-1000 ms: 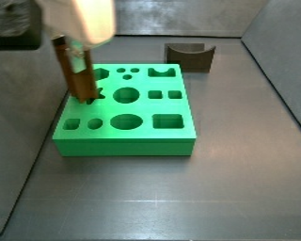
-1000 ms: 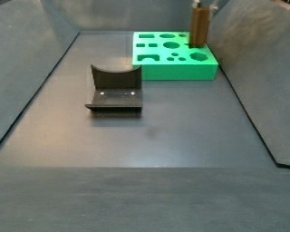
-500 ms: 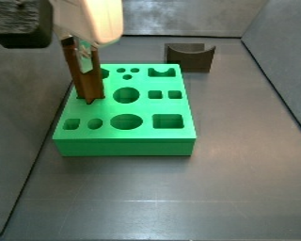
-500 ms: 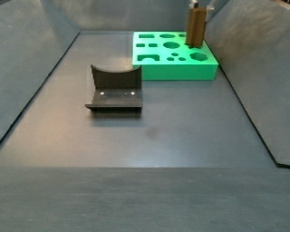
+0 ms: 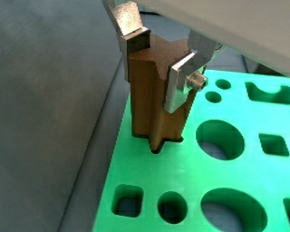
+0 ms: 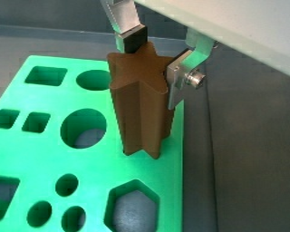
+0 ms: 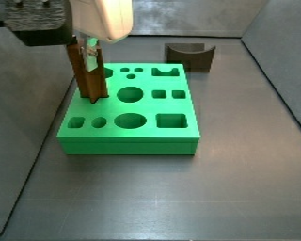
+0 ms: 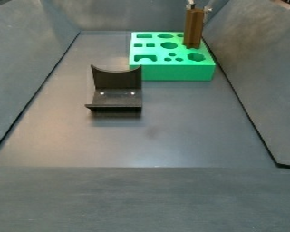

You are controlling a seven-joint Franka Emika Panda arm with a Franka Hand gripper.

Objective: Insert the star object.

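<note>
The star object [image 5: 154, 100] is a tall dark-brown peg with a star-shaped section. My gripper [image 5: 159, 59] is shut on its upper end and holds it upright, as both wrist views show [image 6: 158, 56]. The peg [image 6: 141, 113] stands over the green block [image 6: 39, 109] near one edge. Its lower end meets the block's top at the star-shaped hole, which it hides. In both side views the peg [image 7: 87, 75] [image 8: 195, 27] stands at the block's [image 7: 128, 139] [image 8: 172, 69] edge under the gripper [image 7: 84, 45]. How deep the tip sits cannot be told.
The block has several other holes: round, square, hexagonal and notched. The dark fixture [image 7: 191, 56] with a curved notch stands on the floor apart from the block, also seen in a side view [image 8: 113, 88]. Grey walls surround the floor.
The gripper has shifted the peg slightly sideways across the block's top. The star hole that showed beside the peg's foot is now covered by it.
</note>
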